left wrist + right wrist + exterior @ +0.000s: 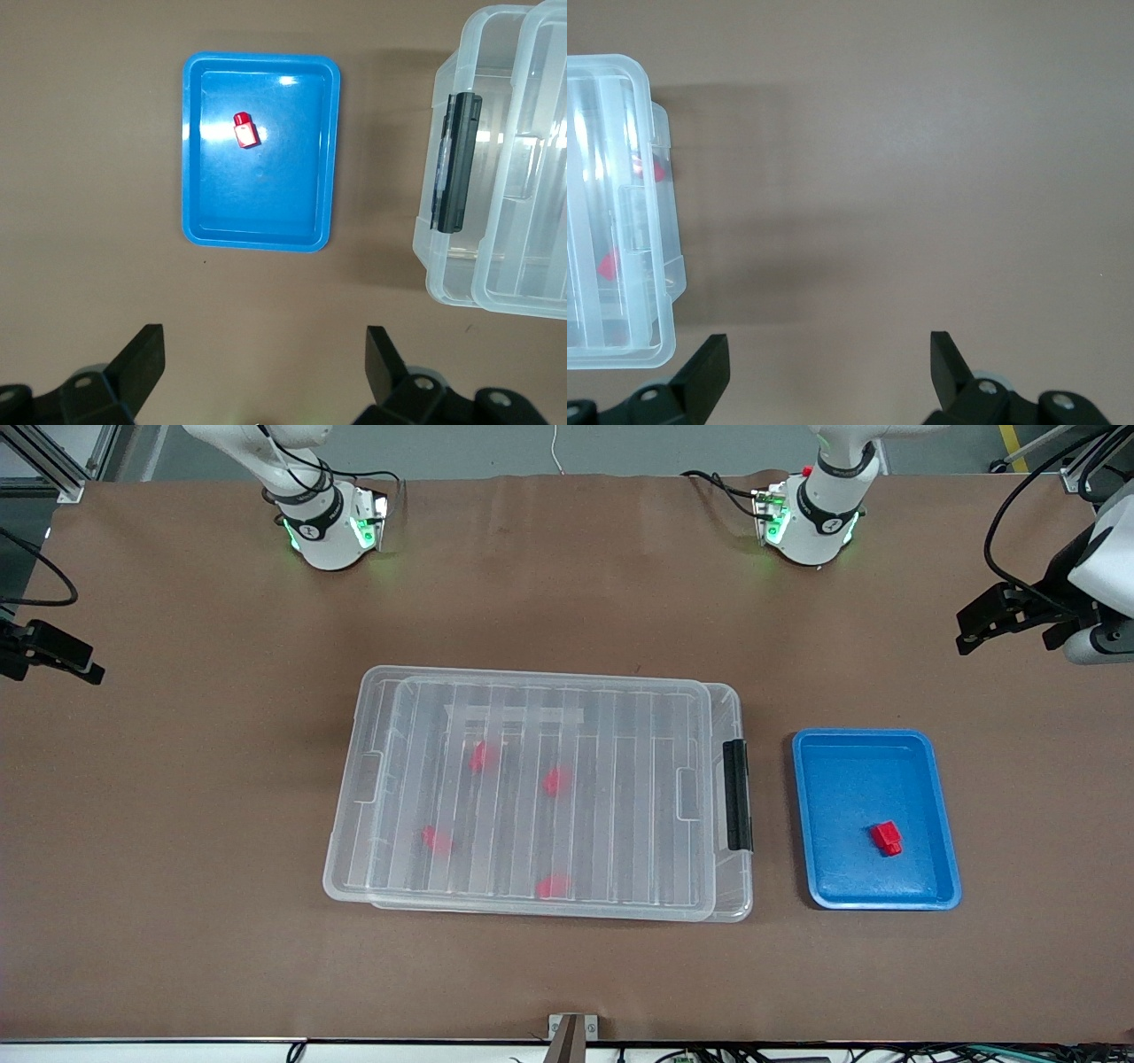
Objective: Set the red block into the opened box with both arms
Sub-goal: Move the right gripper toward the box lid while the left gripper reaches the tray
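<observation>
- No readable text, labels, brands, numbers or signs are showing in any of the three views.
- Small marks are sitting on the black bands at both arm bases in the front view, but they are too tiny to read.

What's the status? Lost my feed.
Left gripper, right gripper: open, waiting at table ends. Red block in blue tray. Box lid still on.
</observation>
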